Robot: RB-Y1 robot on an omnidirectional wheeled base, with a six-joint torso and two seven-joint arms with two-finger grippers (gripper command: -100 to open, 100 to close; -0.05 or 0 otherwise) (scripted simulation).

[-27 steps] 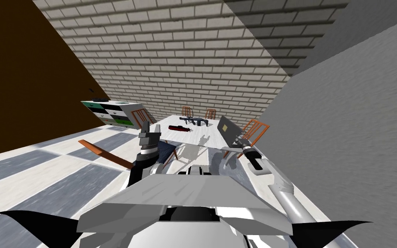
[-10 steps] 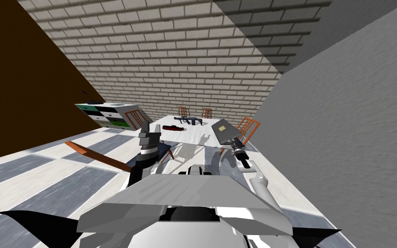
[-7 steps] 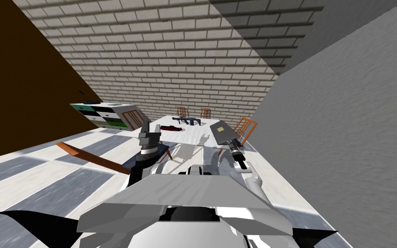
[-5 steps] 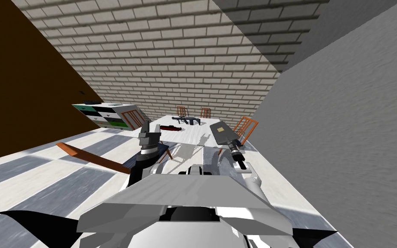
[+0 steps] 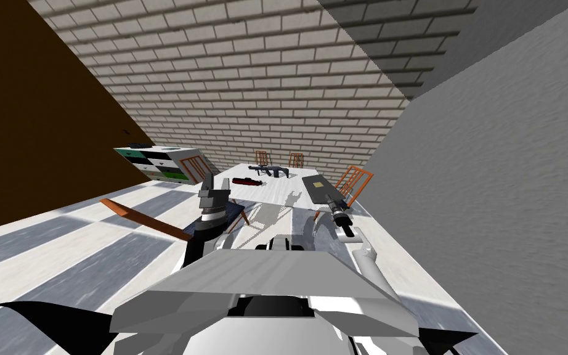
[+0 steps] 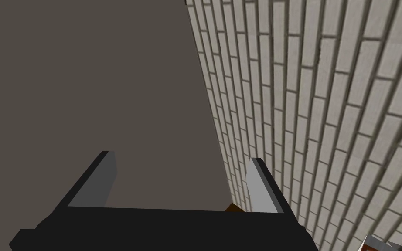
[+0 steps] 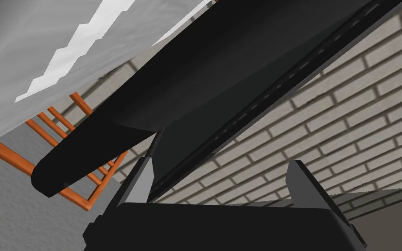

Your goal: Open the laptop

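Note:
The laptop [image 5: 318,187] stands on the right side of the white table [image 5: 276,203], its dark lid raised and tilted. My right gripper [image 5: 333,201] is at the lid's near edge. In the right wrist view the fingers stand wide apart around the dark lid [image 7: 222,87], whose edge runs down beside one finger [image 7: 141,183]; the other finger is clear of it, so my right gripper [image 7: 222,185] is open. My left gripper [image 5: 214,183] is held up over the table's left edge, and in the left wrist view my left gripper [image 6: 182,183] is open and holds nothing.
A dark gun-shaped object [image 5: 268,170] and a red and black object [image 5: 247,181] lie farther back on the table. Orange chairs [image 5: 353,182] stand around it. A dresser [image 5: 159,163] is at the left, by the brick wall.
My right gripper's fingers have spread from the laptop lid, letting it go. The lid stays raised. The head camera has shifted slightly. My left arm has not moved.

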